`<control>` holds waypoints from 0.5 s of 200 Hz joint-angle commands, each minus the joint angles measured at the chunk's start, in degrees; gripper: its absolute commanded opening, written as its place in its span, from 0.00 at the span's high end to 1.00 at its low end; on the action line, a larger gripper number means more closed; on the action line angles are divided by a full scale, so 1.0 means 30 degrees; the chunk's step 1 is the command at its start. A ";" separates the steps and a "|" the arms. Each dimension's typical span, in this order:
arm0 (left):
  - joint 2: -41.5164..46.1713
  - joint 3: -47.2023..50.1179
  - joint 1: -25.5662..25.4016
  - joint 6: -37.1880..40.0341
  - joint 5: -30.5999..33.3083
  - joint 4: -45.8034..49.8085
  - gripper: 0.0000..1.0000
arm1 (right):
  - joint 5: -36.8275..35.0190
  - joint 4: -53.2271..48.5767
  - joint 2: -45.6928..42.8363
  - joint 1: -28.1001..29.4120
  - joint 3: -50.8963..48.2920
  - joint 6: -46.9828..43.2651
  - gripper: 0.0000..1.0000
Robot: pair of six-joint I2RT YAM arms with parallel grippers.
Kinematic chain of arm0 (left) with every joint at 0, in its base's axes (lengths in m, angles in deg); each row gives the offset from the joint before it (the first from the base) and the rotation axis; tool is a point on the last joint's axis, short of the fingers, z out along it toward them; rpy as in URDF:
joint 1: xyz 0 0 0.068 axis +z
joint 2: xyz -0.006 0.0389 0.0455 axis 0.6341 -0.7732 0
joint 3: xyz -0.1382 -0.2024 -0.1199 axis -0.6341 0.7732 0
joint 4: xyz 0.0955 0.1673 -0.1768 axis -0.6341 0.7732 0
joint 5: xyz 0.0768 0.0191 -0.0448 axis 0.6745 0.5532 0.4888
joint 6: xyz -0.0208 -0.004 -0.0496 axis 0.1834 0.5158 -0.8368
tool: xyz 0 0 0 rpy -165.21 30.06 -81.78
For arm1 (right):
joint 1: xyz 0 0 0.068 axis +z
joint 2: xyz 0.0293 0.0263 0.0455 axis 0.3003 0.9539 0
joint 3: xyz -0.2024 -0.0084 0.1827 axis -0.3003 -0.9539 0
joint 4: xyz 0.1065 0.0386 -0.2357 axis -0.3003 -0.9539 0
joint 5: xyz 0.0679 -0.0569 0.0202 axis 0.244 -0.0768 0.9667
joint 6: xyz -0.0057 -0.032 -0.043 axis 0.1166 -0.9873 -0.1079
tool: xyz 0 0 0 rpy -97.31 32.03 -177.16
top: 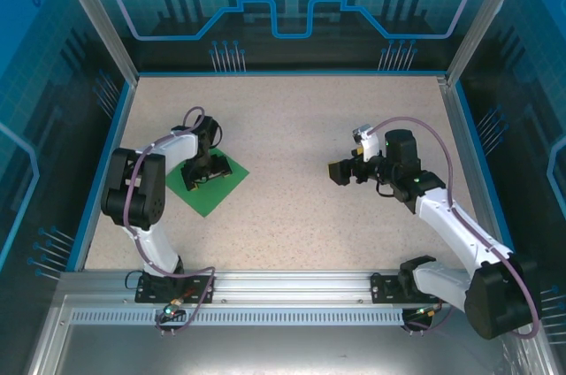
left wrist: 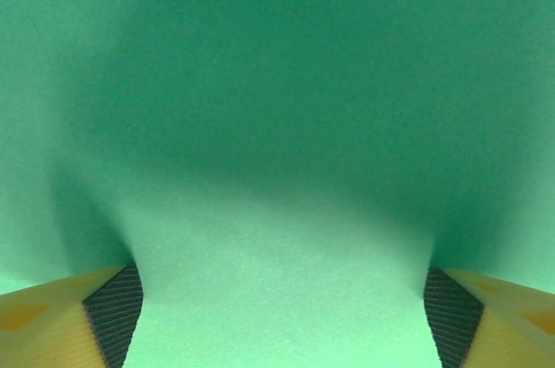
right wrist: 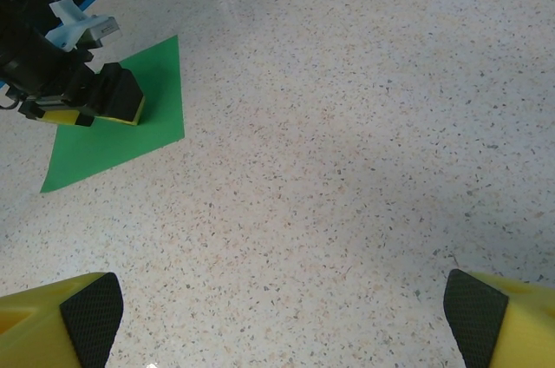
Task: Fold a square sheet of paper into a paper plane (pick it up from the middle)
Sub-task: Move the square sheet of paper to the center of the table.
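The square sheet of paper (top: 209, 202) is bright green and lies flat on the left part of the table, turned like a diamond. My left gripper (top: 202, 175) points down onto its middle. Its jaws stand wide apart, with both pads (left wrist: 111, 312) resting on the green surface (left wrist: 277, 125) and a paler band of paper running between them. In the right wrist view the sheet (right wrist: 104, 147) shows with the left gripper (right wrist: 95, 108) planted on it. My right gripper (top: 341, 172) hovers open over bare table at centre right, with nothing between its fingers (right wrist: 91, 312).
The speckled beige tabletop (top: 292, 127) is ringed by a blue rim and clear blue walls (top: 283, 3). Both arm bases sit on the metal rail (top: 292, 286) at the near edge. Bare table separates the two grippers.
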 commanded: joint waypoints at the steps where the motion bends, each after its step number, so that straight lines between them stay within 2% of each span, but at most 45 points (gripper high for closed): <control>1: -0.0286 -0.0067 -0.0347 0.0205 -0.1177 0.0099 0.14 | 0.0601 0.0238 0.0456 -0.0272 0.0425 0.0350 0.01; 100: -0.1725 -0.1122 -0.2808 -0.0758 -0.1197 0.0483 0.11 | 0.0750 0.0107 0.0276 -0.0581 0.0406 0.0183 0.01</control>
